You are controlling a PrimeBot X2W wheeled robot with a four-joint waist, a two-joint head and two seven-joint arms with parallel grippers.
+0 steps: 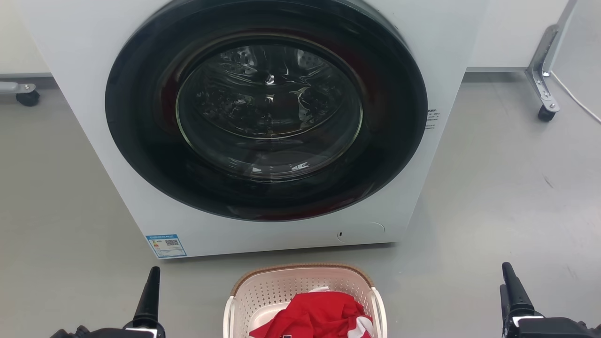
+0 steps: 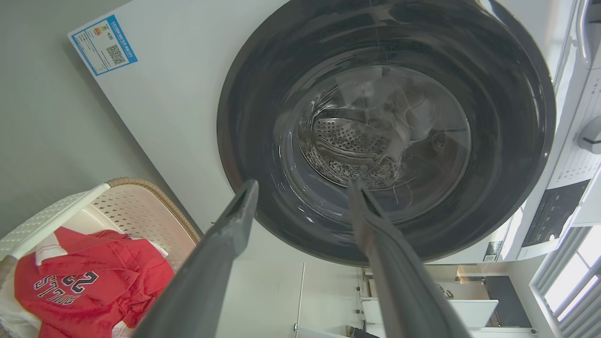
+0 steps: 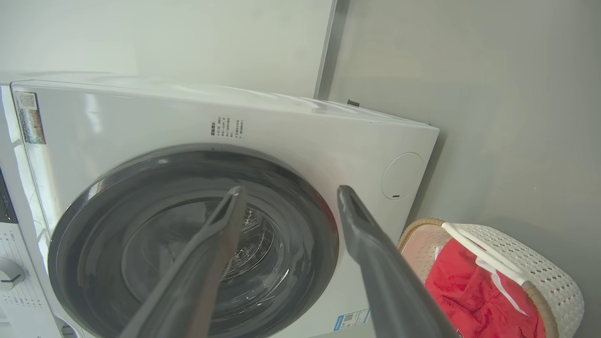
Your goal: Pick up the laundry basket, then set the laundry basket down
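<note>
The laundry basket (image 1: 281, 288) stands on the floor at the bottom centre of the head view, just in front of the washing machine. It is cream-white and perforated, with a brown woven rim and white side handles. A red garment (image 1: 319, 314) lies inside it. My left gripper (image 1: 152, 278) is low at the left, well apart from the basket, and my right gripper (image 1: 509, 277) is low at the right, also apart. In the left wrist view the left gripper (image 2: 304, 184) is open and empty, with the basket (image 2: 141, 206) at lower left. The right gripper (image 3: 292, 190) is open too, with the basket (image 3: 540, 272) at lower right.
A white front-loading washing machine (image 1: 94, 94) with a dark round door (image 1: 267, 108), closed, stands right behind the basket. Grey floor spreads on both sides. A metal frame leg on a caster (image 1: 544, 94) stands at the far right, another caster (image 1: 27, 96) at the far left.
</note>
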